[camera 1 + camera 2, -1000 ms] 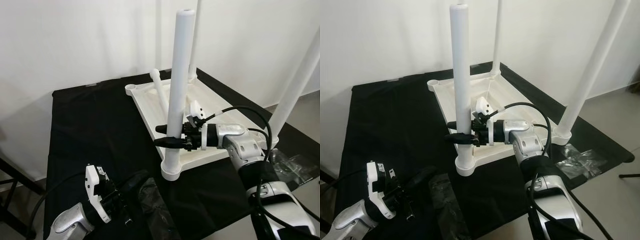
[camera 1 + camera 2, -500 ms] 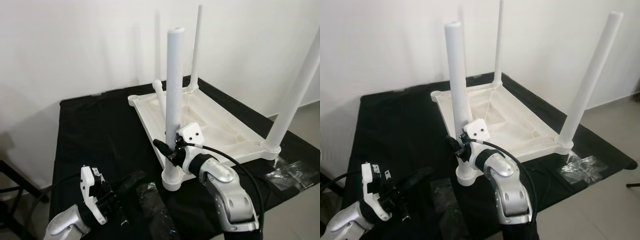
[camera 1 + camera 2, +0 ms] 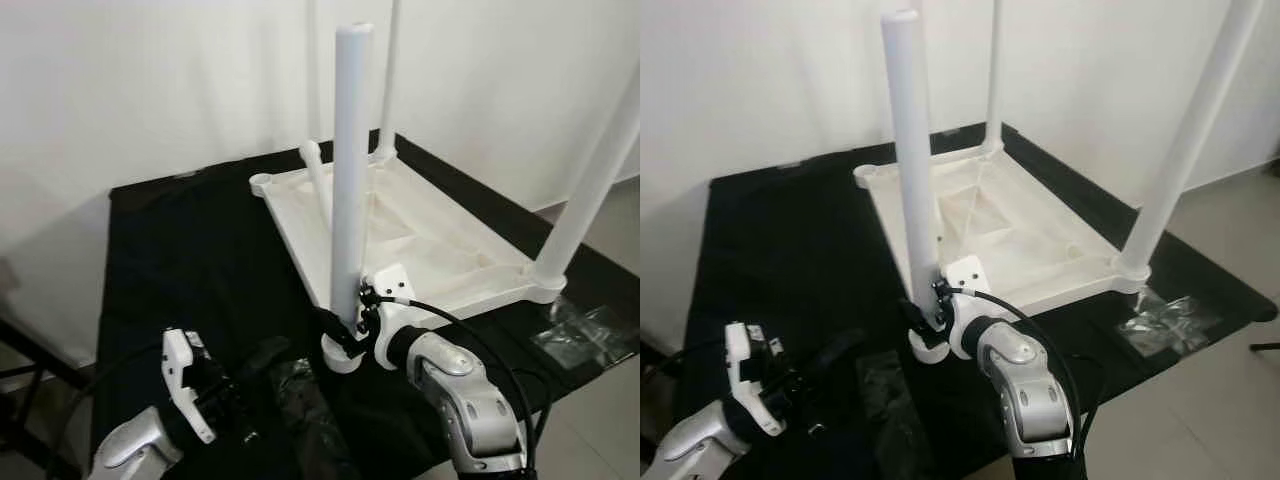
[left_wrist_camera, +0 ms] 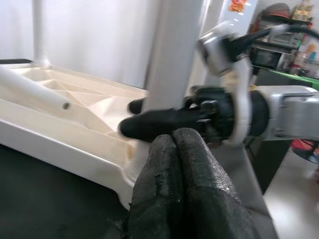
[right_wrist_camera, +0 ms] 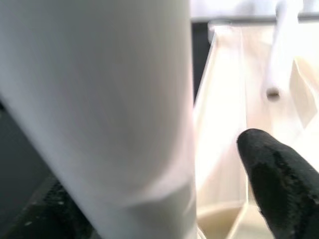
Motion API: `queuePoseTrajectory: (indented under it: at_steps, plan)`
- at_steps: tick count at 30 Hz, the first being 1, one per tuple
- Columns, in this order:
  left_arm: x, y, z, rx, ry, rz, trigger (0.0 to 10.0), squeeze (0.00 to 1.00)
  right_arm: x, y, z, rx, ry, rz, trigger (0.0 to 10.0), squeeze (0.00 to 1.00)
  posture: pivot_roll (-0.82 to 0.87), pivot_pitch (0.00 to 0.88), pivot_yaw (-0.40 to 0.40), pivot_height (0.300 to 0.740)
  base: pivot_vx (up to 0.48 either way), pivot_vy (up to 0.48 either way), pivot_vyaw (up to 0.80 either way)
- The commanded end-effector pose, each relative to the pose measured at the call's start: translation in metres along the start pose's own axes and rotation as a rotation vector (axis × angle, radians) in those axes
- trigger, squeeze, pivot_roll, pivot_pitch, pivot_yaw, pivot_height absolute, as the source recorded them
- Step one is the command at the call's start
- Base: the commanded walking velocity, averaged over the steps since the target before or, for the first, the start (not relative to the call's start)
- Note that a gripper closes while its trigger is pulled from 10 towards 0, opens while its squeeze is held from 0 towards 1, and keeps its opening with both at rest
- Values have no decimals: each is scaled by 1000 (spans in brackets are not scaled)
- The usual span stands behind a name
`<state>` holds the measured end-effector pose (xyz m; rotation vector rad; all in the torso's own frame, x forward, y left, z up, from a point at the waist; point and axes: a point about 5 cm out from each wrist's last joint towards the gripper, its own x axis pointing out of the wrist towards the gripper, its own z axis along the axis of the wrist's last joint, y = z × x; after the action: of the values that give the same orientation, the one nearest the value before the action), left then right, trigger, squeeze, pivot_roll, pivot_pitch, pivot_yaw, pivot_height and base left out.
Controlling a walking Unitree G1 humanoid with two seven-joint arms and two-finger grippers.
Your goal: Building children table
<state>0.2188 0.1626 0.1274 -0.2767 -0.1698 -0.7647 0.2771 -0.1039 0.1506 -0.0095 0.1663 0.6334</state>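
Note:
The white children's table (image 3: pixel 430 235) lies upside down on a black cloth. Three legs stand upright in its corners: the near leg (image 3: pixel 350 170), a far leg (image 3: pixel 390 80) and a right leg (image 3: pixel 590 190). A loose leg (image 3: pixel 320 185) lies slanted inside the tabletop near the far left corner. My right gripper (image 3: pixel 338 325) is open around the near leg just above its base socket, one finger (image 5: pixel 276 174) on each side. My left gripper (image 3: pixel 268 352) hovers low over the cloth to the left of that socket, fingers pressed together (image 4: pixel 174 149) and holding nothing.
A clear plastic bag (image 3: pixel 300 400) lies on the cloth between my arms, another (image 3: pixel 585 335) by the table's right corner. The cloth's front edge (image 3: pixel 600 370) drops to a grey floor. A white wall stands close behind.
My right gripper has slid down the near leg from knee height to its base, the arm now reaching in from the near side. The view has shifted. The left gripper has barely moved.

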Motion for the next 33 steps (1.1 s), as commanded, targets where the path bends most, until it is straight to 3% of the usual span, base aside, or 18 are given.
queuePoseTrajectory:
  at_steps: [1, 4, 7, 9, 11, 13, 14, 15, 18, 26, 33]
  plan:
    - [-4, 8, 6, 23, -9, 89, 10000, 0, -7, -1, 0, 11, -28, 21, 10000, 1000, -77, 0, 16, 740, 0, 0, 0]
    - [-10, 23, 17, 34, -71, 330, 10000, 0, -26, 5, -7, 18, -37, 95, 10000, 1000, -88, 0, 19, 740, 0, 0, 0]
    - [-12, 25, 19, -12, -96, 390, 10000, 0, -34, 11, -11, 17, -32, 140, 10000, 1000, -90, 0, 20, 740, 0, 0, 0]
    - [-15, 26, 18, -104, -110, 496, 10000, 0, -45, 19, -17, -8, -24, 202, 10000, 1000, -95, 0, 21, 740, 0, 0, 0]
    - [-15, 26, 18, -104, -110, 496, 10000, 0, -45, 19, -17, -8, -24, 202, 10000, 1000, -95, 0, 21, 740, 0, 0, 0]
    - [-20, 28, 10, -116, -29, 634, 10000, 0, -45, 16, -17, 18, -36, 175, 10000, 961, -99, 0, 24, 740, 0, 0, 0]
    - [-21, 26, 3, -139, 35, 643, 10000, 0, -43, 14, -17, 23, -44, 162, 10000, 145, -94, 0, 23, 740, 0, 0, 0]
    - [-21, 24, -2, -156, 77, 642, 10000, 0, -42, 13, -17, 25, -50, 157, 10000, 0, -94, 0, 23, 740, 0, 0, 0]
    - [-17, 15, -5, -100, 92, 579, 10000, 0, -42, 11, -17, 36, -67, 140, 10000, 0, -94, 0, 21, 740, 0, 0, 0]
    - [-17, 8, -3, -39, 97, 574, 10000, 0, -44, 5, -18, 35, -89, 92, 10000, 0, -101, 0, 20, 740, 0, 0, 0]
    - [-16, 2, -5, -10, 131, 550, 10000, 0, -48, 2, -15, 54, -121, 71, 10000, 0, -111, 0, 19, 740, 0, -471, 0]
